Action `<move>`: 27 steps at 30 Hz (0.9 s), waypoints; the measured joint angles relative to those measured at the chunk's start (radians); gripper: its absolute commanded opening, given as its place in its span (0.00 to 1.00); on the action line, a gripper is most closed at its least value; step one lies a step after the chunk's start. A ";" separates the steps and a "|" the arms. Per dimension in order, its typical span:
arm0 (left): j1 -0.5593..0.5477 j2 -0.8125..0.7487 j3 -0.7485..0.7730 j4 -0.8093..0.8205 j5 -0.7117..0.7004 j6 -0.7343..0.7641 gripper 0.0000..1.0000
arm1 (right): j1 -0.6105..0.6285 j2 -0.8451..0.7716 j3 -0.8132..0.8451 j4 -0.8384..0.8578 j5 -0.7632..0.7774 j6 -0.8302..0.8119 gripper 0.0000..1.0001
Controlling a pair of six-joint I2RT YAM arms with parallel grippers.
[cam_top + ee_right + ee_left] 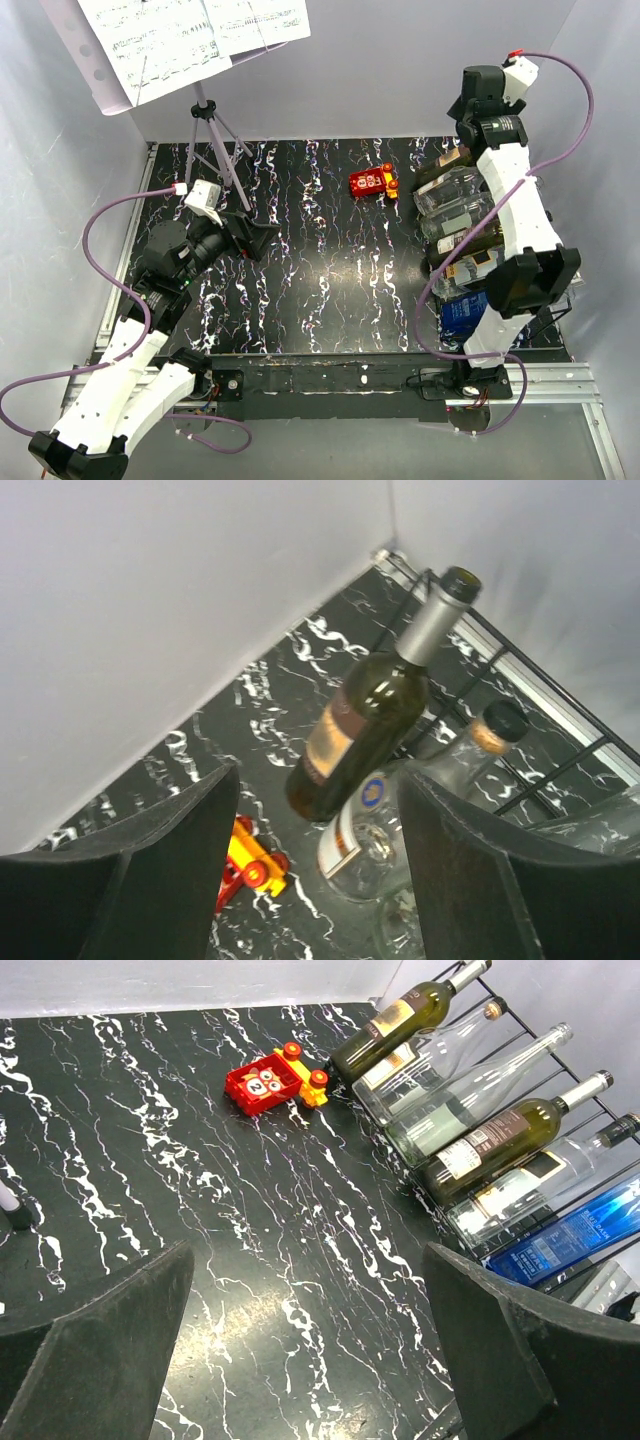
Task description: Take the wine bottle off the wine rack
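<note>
Item: wine bottle (365, 725), dark green glass, tan label, grey foil over the neck.
Location: farthest slot of the wine rack (556, 772), at the right side of the surface (320, 250). It lies tilted, neck raised towards the back corner and base low towards the middle of the surface.
Neighbours: a clear bottle (440, 780) with a cork lies just beside it. More bottles fill the nearer slots, ending with a blue bottle (570, 1240). A red toy car (275, 1080) sits near the dark bottle's base.
Right hand (318, 772): above the far end of the rack, fingers spread, the dark bottle framed between them but not touched. Nothing is pinched.
Left hand (308, 1250): well apart from the rack, fingers fully spread, empty, facing the row of bottles.
Handling, judged: rigid, probably heavy for its size, smooth and likely slippery. It is breakable and would ring against the wires or the clear bottle if swung.
Hold point, judged: the body at the label or the shoulder just below the neck. The foil neck fits the fingers better but would let the weight pivot.
Removal, judged: lift clear of the wires before drawing it away from the neighbour.
</note>
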 measured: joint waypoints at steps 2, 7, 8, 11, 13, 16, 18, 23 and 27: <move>-0.004 0.000 0.000 0.000 0.004 -0.002 0.98 | -0.034 0.055 0.039 -0.051 0.006 0.021 0.70; -0.016 -0.001 0.000 0.000 0.013 -0.005 0.98 | -0.103 0.144 0.089 -0.129 0.011 0.082 0.68; -0.016 0.000 0.000 0.000 0.015 -0.005 0.98 | -0.114 0.153 0.089 -0.135 0.011 0.093 0.68; -0.016 -0.001 0.000 0.000 0.024 -0.006 0.98 | -0.150 0.174 0.094 -0.144 0.008 0.130 0.66; -0.016 -0.001 0.000 0.000 0.027 -0.008 0.98 | -0.174 0.193 0.108 -0.152 0.000 0.159 0.66; -0.016 -0.003 0.000 0.000 0.030 -0.011 0.98 | -0.211 0.216 0.113 -0.153 -0.017 0.207 0.61; -0.016 -0.006 0.000 0.000 0.030 -0.012 0.98 | -0.234 0.225 0.111 -0.145 -0.038 0.232 0.63; -0.016 -0.010 0.000 0.000 0.033 -0.013 0.98 | -0.272 0.243 0.106 -0.097 -0.071 0.271 0.63; -0.016 -0.010 0.000 0.000 0.038 -0.013 0.98 | -0.274 0.279 0.112 -0.077 -0.090 0.289 0.64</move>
